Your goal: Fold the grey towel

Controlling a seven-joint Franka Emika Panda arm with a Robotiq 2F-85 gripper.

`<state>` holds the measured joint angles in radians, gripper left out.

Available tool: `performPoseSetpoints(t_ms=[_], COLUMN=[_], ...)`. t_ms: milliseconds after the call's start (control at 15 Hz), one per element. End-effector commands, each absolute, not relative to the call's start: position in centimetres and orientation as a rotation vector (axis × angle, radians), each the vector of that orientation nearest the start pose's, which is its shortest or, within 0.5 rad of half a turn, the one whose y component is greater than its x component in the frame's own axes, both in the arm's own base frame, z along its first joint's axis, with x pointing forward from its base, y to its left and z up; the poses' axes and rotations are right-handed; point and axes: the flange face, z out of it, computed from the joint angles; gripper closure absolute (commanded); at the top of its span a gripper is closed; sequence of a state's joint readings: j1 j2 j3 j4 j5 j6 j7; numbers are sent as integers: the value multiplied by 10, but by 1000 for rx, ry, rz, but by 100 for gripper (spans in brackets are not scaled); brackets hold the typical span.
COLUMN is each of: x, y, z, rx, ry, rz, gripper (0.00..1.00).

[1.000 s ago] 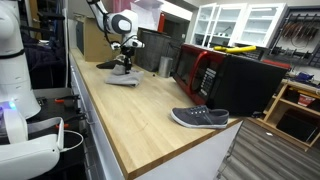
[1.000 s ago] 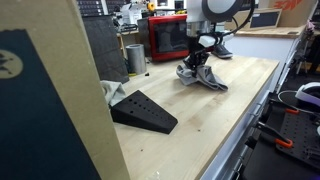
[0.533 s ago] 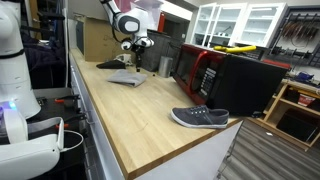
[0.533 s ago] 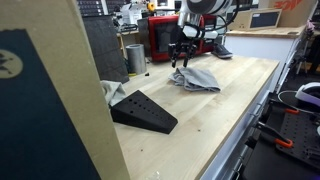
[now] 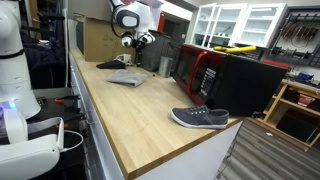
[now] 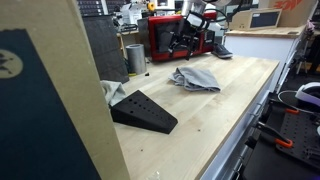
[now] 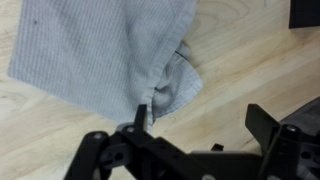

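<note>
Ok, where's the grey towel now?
In an exterior view the grey towel lies on the counter, right of the black wedge, in front of the red microwave.

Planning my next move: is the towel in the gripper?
No, the towel lies on the table, and the gripper hangs open above it, apart from it.

white, rounded arm (image 5: 126,17) with dark joint rings; matte black jaws built of angular linked bars.
</note>
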<state>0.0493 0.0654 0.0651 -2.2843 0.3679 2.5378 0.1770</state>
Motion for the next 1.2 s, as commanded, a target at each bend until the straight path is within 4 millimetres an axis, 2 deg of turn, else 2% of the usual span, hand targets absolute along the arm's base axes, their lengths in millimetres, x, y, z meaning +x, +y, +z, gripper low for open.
performPoseSetpoints(t_ms=[0, 200, 400, 667, 1133], x=[514, 499, 491, 500, 512], y=[28, -2, -19, -24, -26], z=[333, 317, 309, 288, 240], rx=[-2824, -2828, -2828, -2856, -2866], ry=[567, 668, 713, 714, 746], rz=[-139, -105, -97, -136, -72], gripper=[0, 0, 0, 0, 0])
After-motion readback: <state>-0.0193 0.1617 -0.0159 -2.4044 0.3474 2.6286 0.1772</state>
